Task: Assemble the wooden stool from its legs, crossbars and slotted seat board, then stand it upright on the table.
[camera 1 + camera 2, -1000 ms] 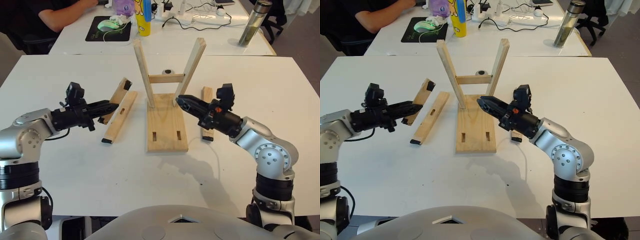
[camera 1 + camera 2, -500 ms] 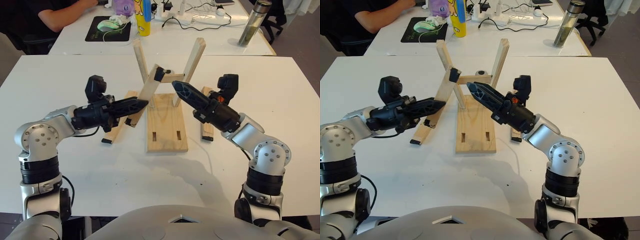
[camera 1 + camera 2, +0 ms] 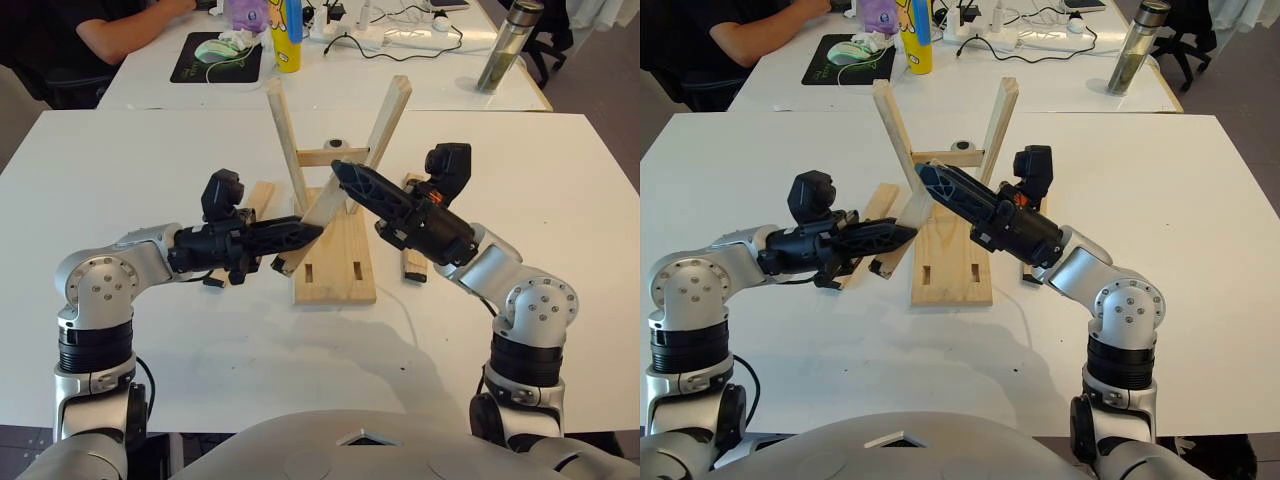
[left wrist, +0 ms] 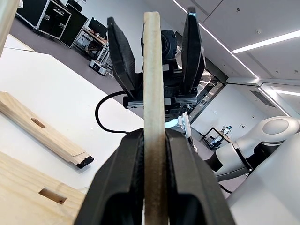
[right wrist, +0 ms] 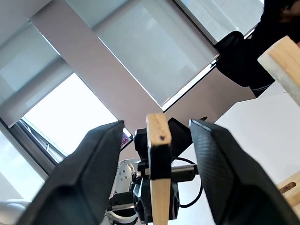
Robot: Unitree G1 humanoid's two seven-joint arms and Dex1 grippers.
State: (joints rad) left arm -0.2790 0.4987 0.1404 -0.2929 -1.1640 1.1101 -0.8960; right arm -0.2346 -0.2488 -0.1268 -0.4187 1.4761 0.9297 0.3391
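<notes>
Pale wood first: your left gripper [image 3: 312, 230] is clamped on a stool leg [image 3: 322, 210], which slants up over the left edge of the seat board [image 3: 335, 285]. In the left wrist view its fingers [image 4: 123, 187] press both faces of the leg.

Your right gripper [image 3: 342, 175] sits at the leg's upper end. Its fingers [image 5: 98, 159] are spread, with the leg end between them and a gap on each side.

The board lies flat mid-table, two slots showing at its near end. Two upright legs [image 3: 285, 130] and a crossbar [image 3: 332, 156] stand at its far end, close behind the held leg.

A loose piece [image 3: 258, 195] lies left of the board and another [image 3: 412, 262] lies right.

White table [image 3: 150, 320] runs wide on both sides out to its edges.
</notes>
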